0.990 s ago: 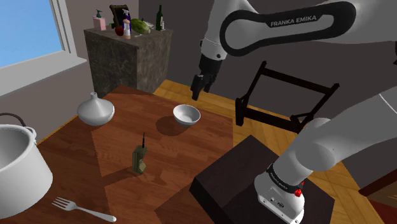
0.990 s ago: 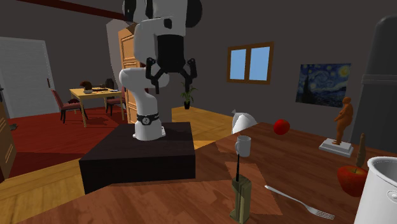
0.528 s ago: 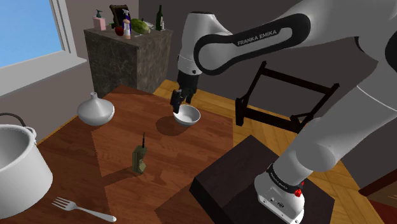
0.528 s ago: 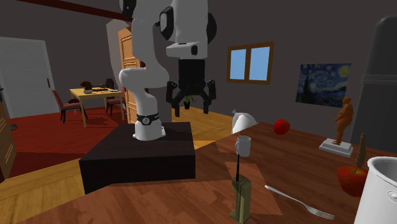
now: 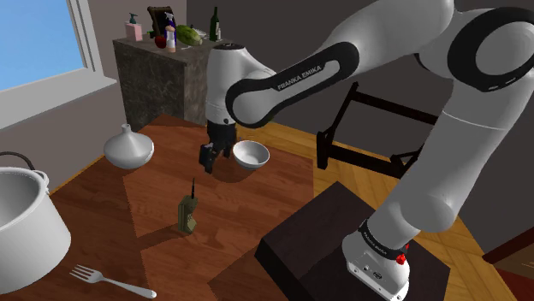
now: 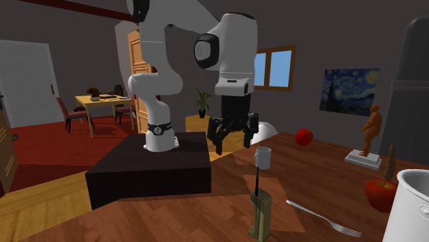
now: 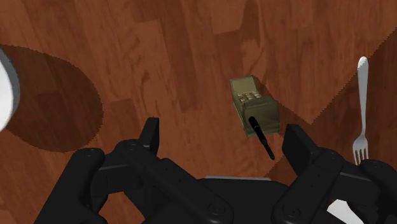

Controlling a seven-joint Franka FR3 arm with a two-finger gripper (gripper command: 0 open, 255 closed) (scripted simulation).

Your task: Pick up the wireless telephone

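Observation:
The wireless telephone [image 5: 186,214] is an olive-green handset with a black antenna, standing upright on the brown wooden table [image 5: 248,201]. It appears near the front edge in the second exterior view [image 6: 260,213]. My black gripper [image 5: 208,160] hangs open above the table, between the white bowl [image 5: 251,154] and the phone, higher than the phone and apart from it. In the second exterior view the gripper [image 6: 234,139] has its fingers spread. In the wrist view the phone [image 7: 254,105] lies ahead of the open gripper [image 7: 224,140], nearer one finger, with nothing between the fingers.
A white vase [image 5: 128,148], a large white pot [image 5: 21,227] and a fork [image 5: 107,280] share the table. A white mug [image 6: 262,158] and a red apple [image 6: 304,136] stand further along. The dark stand [image 5: 342,248] borders the table, and a stone cabinet [image 5: 175,77] is behind it.
The arm swung down and toward the shoulder view's left, carrying the gripper from beyond the bowl, past it and closer to the phone. The fingers stayed open. The phone has not moved.

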